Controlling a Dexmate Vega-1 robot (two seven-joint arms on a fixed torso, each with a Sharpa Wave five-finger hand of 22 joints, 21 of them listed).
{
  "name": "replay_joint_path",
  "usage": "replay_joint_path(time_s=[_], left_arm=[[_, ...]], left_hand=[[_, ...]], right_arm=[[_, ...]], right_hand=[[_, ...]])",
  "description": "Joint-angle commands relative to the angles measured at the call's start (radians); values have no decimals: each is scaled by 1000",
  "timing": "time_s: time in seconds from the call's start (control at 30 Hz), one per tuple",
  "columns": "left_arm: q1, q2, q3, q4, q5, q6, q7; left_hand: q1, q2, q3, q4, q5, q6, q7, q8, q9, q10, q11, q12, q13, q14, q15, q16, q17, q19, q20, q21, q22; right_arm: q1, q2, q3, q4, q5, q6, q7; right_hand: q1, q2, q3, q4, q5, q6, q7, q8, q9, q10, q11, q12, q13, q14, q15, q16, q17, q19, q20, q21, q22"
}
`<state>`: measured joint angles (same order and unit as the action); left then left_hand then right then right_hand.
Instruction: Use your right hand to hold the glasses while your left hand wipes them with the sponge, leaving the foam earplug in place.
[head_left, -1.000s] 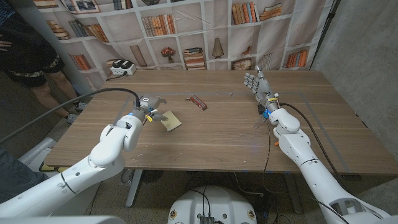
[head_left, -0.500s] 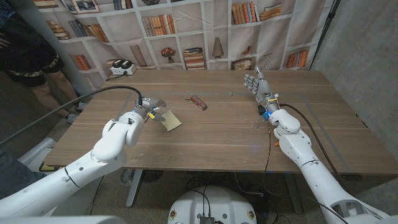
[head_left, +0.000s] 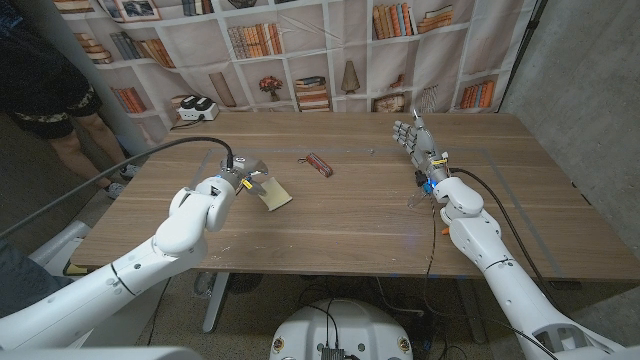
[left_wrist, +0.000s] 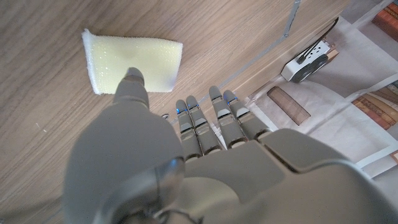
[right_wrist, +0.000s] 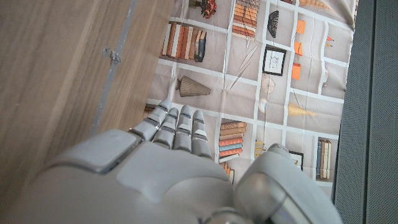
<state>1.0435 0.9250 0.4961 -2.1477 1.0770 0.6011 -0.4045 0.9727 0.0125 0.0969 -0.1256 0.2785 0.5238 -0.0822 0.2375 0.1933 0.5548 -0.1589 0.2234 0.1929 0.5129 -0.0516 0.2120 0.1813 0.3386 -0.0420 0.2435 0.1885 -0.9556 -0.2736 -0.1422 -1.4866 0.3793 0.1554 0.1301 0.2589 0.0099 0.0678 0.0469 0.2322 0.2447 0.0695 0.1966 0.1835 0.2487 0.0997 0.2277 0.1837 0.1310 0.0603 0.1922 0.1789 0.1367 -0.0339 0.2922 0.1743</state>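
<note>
The pale yellow sponge (head_left: 274, 194) lies on the wooden table (head_left: 350, 215) left of centre; in the left wrist view the sponge (left_wrist: 132, 62) is just past my thumb tip. My left hand (head_left: 244, 173) hovers right beside it, fingers apart, holding nothing; the left hand (left_wrist: 186, 143) points over the table. The dark red glasses (head_left: 318, 165) lie folded near the table's middle, untouched. A tiny speck (head_left: 372, 152), perhaps the earplug, sits to their right. My right hand (head_left: 411, 134) stands upright at the far right, fingers straight and empty; the right hand (right_wrist: 174, 140) reaches toward the backdrop.
A white power strip (head_left: 195, 108) sits at the table's back left corner and shows as the power strip (left_wrist: 309, 57) in the left wrist view. A person (head_left: 45, 90) stands beyond the left end. A bookshelf backdrop hangs behind. Thin tape lines (head_left: 520, 215) mark the right side.
My left arm has come down a little, bringing the hand closer to the sponge. The right hand, glasses and sponge have stayed put.
</note>
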Motion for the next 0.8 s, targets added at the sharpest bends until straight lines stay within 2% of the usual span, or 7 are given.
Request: replay_joint_path(time_s=[0.03,0.4,0.8], left_arm=[[-22,-26,26,35,8,-38,-5],[-39,-34,35,59,-12,-78,-1],[-39,-55,36,94,-65,-77,14]], left_hand=[[2,-1,3,-1,-7,6,-5,3,5,0,3,-4,4,-10,-106,-8,0,-7,-25,-2,4],[-3,-1,-3,5,-13,-4,-3,-5,5,-7,0,-11,4,-18,-105,-13,1,-5,-25,-2,4],[-1,2,-5,7,-16,-2,-2,-8,5,-4,-1,-13,4,-16,-103,-14,1,-5,-30,-3,4]], right_arm=[[3,0,-5,-4,-3,0,0],[-10,-2,-3,-19,-3,-8,-13],[-3,0,-5,-14,-6,-22,-18]], right_hand=[[7,3,0,-6,-4,7,0,3,6,4,-2,-1,3,9,0,-1,5,9,-6,-4,5],[8,4,0,-7,-6,8,1,2,6,6,0,-2,3,10,1,-1,5,11,-6,-8,5],[9,5,-1,-8,-7,8,0,2,6,7,-2,-2,3,11,1,-2,5,12,-6,-11,5]])
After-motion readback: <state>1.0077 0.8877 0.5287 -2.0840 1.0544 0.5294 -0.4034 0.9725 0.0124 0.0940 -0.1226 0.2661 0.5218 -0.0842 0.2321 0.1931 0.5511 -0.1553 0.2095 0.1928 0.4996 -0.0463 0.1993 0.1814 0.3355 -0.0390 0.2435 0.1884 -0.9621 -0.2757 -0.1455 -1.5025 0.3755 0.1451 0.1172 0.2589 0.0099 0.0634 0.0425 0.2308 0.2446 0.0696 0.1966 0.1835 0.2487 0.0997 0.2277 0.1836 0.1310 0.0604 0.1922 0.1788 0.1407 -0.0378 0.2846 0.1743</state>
